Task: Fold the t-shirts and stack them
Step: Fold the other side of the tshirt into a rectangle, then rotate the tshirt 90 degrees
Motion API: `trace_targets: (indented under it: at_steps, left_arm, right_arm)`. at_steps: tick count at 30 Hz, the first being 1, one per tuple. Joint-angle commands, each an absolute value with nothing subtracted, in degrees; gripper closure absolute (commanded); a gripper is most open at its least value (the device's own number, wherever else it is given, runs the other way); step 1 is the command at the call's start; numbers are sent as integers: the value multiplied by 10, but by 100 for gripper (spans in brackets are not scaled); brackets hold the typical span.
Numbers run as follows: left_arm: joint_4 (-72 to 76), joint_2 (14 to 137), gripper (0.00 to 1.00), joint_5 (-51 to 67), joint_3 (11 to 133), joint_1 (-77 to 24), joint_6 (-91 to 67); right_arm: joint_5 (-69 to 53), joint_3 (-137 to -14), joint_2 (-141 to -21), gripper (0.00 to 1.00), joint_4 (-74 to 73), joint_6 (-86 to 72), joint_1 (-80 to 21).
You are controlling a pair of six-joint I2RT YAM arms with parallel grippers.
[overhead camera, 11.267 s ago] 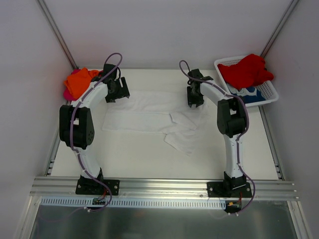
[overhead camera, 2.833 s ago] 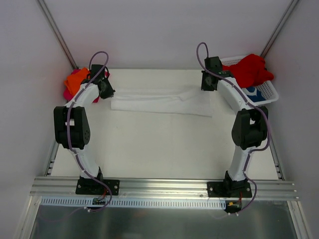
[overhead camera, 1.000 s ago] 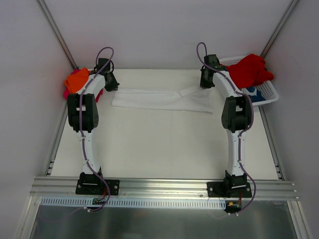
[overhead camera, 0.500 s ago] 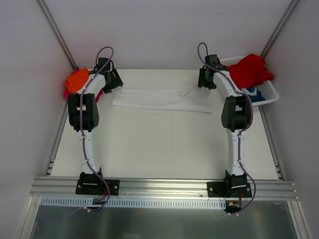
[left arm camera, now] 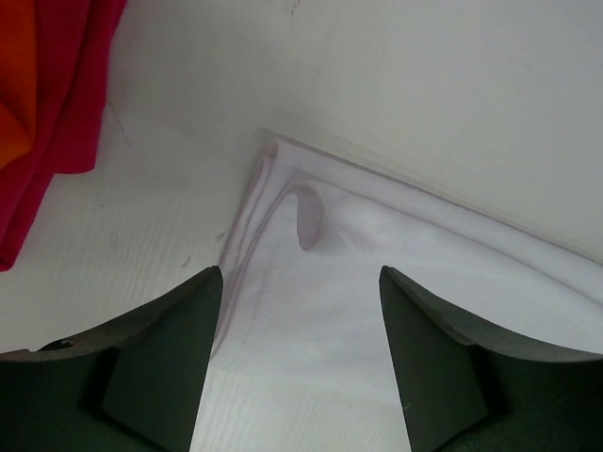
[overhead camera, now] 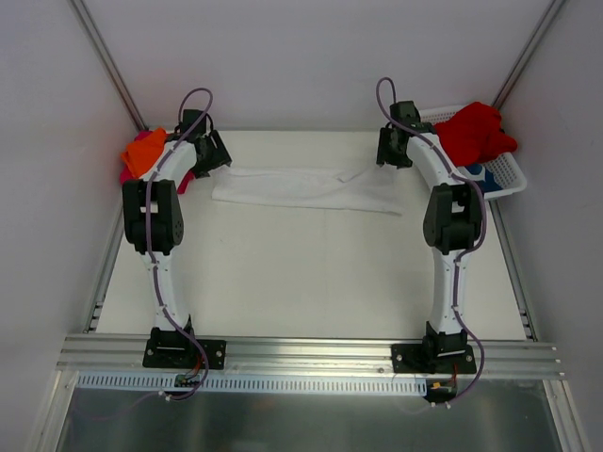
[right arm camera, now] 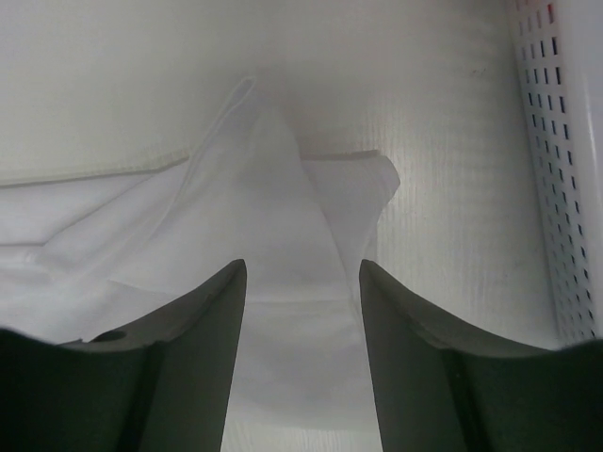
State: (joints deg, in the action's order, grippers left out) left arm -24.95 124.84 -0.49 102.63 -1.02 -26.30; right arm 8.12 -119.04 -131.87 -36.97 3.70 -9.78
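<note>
Both have let go since a second ago: the left end effector (left arm camera: 300, 282) and right end effector (right arm camera: 301, 268) now stand wide over the ends of the white t-shirt (overhead camera: 301, 188), a folded band lying left of the basket (overhead camera: 507, 186). The cloth looks light and limp, so I would pinch all layers at the corners. The layers underneath are hidden.

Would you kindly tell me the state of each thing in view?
white t-shirt: folded into a long strip, flat on the table, ungripped
left gripper: open above its left end
right gripper: open above its right end
orange t-shirt: bunched at the far-left corner
red t-shirt: crumpled in the basket
</note>
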Motion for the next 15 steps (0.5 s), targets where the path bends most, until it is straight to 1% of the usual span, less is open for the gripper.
trace_targets:
  at_steps: [1, 7, 15]
  left_arm:
    - [-251, 1167, 32, -9, 1013, -14, -251]
    - [-253, 1163, 32, -3, 998, -36, -244]
    - [-252, 1179, 32, -2, 966, -58, -249]
  right_arm:
    - [83, -1181, -1231, 45, -379, 42, -125]
    - [84, -1156, -1218, 46, -386, 40, -176]
    - [70, -1096, -1209, 46, -372, 20, -210]
